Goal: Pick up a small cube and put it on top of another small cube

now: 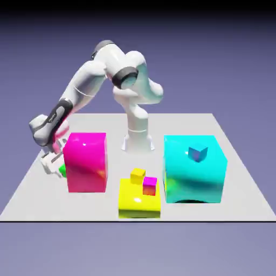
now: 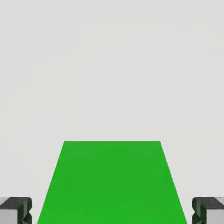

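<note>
The small green cube (image 2: 112,183) fills the lower middle of the hand view, lying on the pale table. My gripper (image 2: 112,214) straddles it, one grey fingertip (image 2: 15,210) on each side, and a thin strip of table shows between each tip and the cube. In the exterior view the gripper (image 1: 54,164) is low at the table on the exterior view's left, behind the big magenta block. Only a sliver of the green cube (image 1: 62,171) shows there. The small magenta cube (image 1: 150,186) sits on the big yellow block.
The big magenta block (image 1: 85,161) stands right beside the gripper. A big yellow block (image 1: 139,204) at the front middle also carries a tiny yellow cube (image 1: 138,174). A large cyan block (image 1: 194,172) on the exterior view's right bears a small blue cube (image 1: 197,153).
</note>
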